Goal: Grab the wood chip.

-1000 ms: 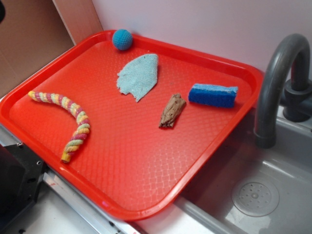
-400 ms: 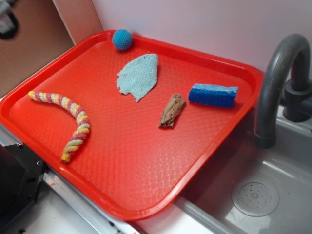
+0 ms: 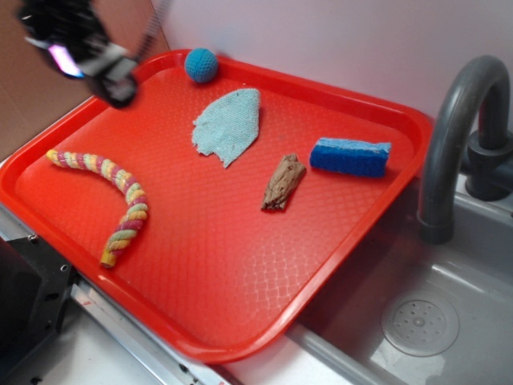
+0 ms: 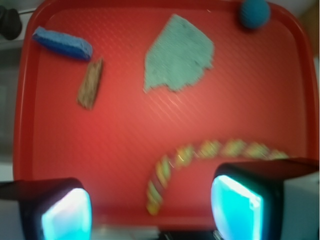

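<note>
My gripper (image 3: 112,80) hangs above the left side of the red tray (image 3: 240,341), blurred in the exterior view, and in the wrist view its two pads (image 4: 65,215) sit wide apart at the bottom of the picture with nothing between them. Under it the pink-yellow rope (image 3: 112,200) curves along the left side, one end close to the left rim and the other pointing toward the near edge. The wood chip (image 3: 283,182) lies flat around the middle of the tray toward the right, well apart from my gripper, its long axis running from near-left to far-right. Just beyond its far end is the blue sponge (image 3: 350,156), beside it but apart, with a thin strip of red showing between them; the sponge lies close to the right rim. To the chip's far left the teal cloth (image 3: 228,124) lies flat, separated from it by open floor, and the teal ball (image 3: 201,65) rests against the far rim. The near half of the tray around the chip is open. Past the right rim stand the grey faucet (image 3: 449,136) and the sink (image 3: 449,321).
</note>
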Tool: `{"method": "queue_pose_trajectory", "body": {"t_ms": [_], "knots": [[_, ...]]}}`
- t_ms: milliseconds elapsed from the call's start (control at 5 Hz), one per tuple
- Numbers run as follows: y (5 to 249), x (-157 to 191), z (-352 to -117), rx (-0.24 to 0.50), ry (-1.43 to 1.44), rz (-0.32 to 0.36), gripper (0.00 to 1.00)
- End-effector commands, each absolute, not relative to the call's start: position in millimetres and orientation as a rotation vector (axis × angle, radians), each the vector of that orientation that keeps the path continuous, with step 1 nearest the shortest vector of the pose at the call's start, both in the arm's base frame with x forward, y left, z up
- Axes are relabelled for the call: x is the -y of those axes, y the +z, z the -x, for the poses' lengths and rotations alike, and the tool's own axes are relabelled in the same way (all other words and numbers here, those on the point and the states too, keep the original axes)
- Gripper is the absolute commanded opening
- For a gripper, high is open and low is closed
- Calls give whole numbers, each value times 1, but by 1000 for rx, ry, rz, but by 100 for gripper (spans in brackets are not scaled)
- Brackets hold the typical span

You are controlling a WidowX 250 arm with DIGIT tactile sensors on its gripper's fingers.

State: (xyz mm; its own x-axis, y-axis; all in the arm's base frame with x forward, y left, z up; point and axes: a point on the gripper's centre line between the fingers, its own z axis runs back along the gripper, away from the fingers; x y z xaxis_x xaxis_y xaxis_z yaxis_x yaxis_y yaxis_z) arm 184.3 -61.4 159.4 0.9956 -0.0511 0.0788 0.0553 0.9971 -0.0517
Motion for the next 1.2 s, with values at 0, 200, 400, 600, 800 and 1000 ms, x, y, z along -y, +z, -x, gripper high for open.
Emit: {"method": "queue_pose_trajectory", "body": {"t_ms": [0,200,400,600,800,1000], "knots": [[121,111,-252,30,-139,134,100],[107,120,-272,-10,-96,173,100],[94,123,-280,-39,-96,150,100],[80,116,-278,-63,-78,121,100],[55,106,-280,-91,-122,83,100],[44,108,-283,-113,-146,79,100]]}}
